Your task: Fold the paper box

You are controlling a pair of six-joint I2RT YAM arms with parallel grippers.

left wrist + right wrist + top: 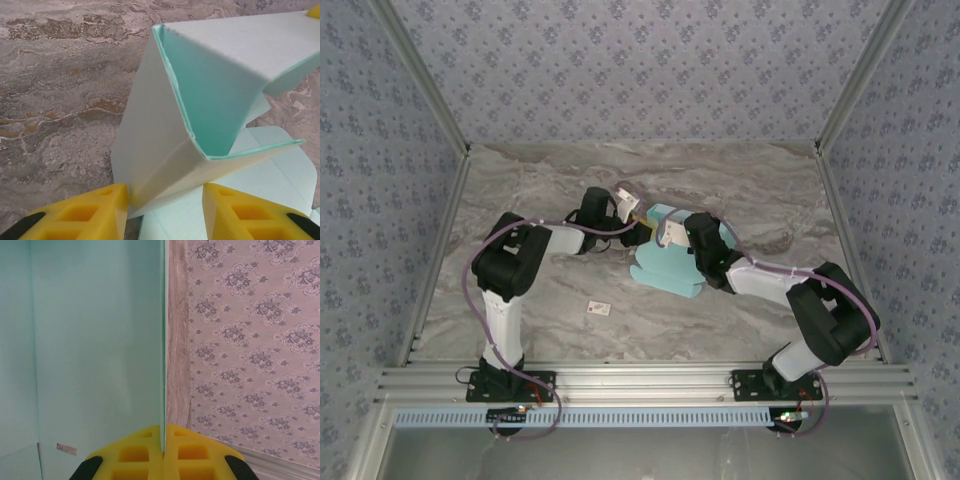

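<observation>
One gripper holds the mint green thin card paper box (665,270) in the middle of the grey marble tabletop (520,190). The left gripper (165,200) has its jaws part open around a folded corner; the right gripper (164,432) pinches one flat wall.

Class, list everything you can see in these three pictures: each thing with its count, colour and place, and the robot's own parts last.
paper box: one, mint, part-folded, mid-table between the arms
tag: one, white with a red mark, flat on the table, nearer than the box and apart from it
table: one, grey-brown marble, under everything
walls: three, grey-blue flower pattern, around the table
rail: one, silver, along the near edge
left arm: one, black and white, reaching the box from the left
right arm: one, black and white, reaching it from the right
left jaws: yellow, part open across a folded corner of the box
right jaws: yellow, shut on a card panel's edge
</observation>
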